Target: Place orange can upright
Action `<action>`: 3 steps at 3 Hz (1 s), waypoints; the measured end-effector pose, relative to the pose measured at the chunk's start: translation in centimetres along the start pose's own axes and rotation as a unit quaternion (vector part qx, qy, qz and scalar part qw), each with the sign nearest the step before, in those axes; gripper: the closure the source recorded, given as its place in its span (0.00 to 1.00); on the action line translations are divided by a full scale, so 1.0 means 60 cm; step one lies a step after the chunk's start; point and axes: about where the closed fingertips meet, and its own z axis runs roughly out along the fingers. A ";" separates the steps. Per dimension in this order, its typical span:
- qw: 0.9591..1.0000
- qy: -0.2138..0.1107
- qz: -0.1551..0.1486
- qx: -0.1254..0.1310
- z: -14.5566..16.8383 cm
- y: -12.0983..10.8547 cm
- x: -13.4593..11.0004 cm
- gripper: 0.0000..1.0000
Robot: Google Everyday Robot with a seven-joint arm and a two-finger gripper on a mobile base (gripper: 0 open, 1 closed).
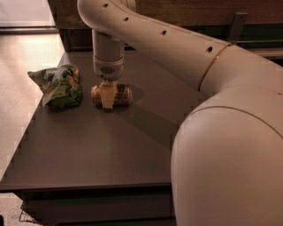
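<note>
The orange can [123, 94] lies on its side on the dark table [97, 150], its long axis running left to right. My gripper [108, 99] points straight down onto the can's middle. One pale finger [107, 96] crosses the can's front side, its tip at the tabletop. The other finger is hidden behind the can. The gripper is shut on the can, which still rests on the table.
A green crumpled snack bag [59, 85] lies just left of the can, close to the table's left edge. My arm [190, 57] arches over the table's right half. A dark wooden wall [185, 11] runs behind the table.
</note>
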 end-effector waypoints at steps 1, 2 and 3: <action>0.999 -0.032 0.019 0.013 -0.059 0.002 0.018 1.00; 0.996 -0.068 0.034 0.040 -0.133 0.000 0.032 1.00; 0.990 -0.122 0.032 0.064 -0.180 0.003 0.047 1.00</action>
